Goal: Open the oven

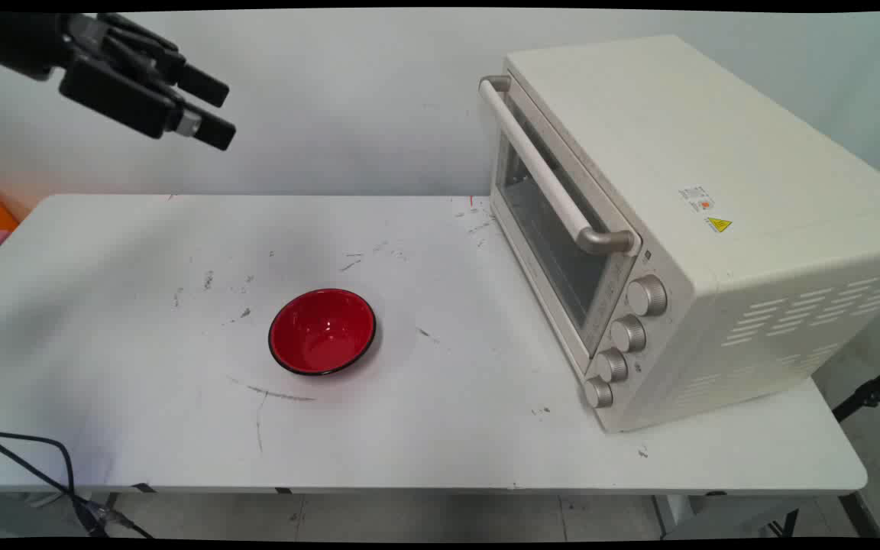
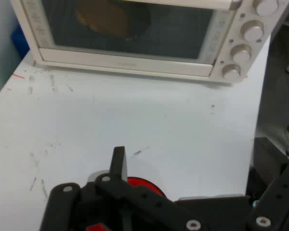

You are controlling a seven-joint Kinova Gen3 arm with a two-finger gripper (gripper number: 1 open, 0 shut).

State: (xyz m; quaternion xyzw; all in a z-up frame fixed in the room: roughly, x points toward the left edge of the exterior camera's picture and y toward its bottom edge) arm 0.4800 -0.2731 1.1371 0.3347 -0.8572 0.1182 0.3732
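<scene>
the gripper (image 1: 215,114) hangs high over the far left of the table (image 1: 104,397), well above the surface and touching nothing. its two fingers stand apart with only air between them, so it is open and empty; the hand view shows one finger (image 2: 118,161) rising clear of the linkage with nothing against it. black cables (image 1: 35,458) trail off the near left edge of the table.

near the middle of the table, somewhat to the left, sits a red bowl (image 1: 322,331) with a dark rim, upright and empty. it is the thing nearest the gripper, though still well below it and to its right. in the hand view only a sliver of the bowl (image 2: 143,184) shows behind the linkage.

on the right stands a cream toaster oven (image 1: 684,229), door shut, its handle (image 1: 543,172) across the top of the glass and four knobs (image 1: 627,334) down the near side.

as a judgement: the bowl is shallow and smooth, so a pinch on its rim could slip or tip it, and any low sweep to the right could knock it toward the oven.
</scene>
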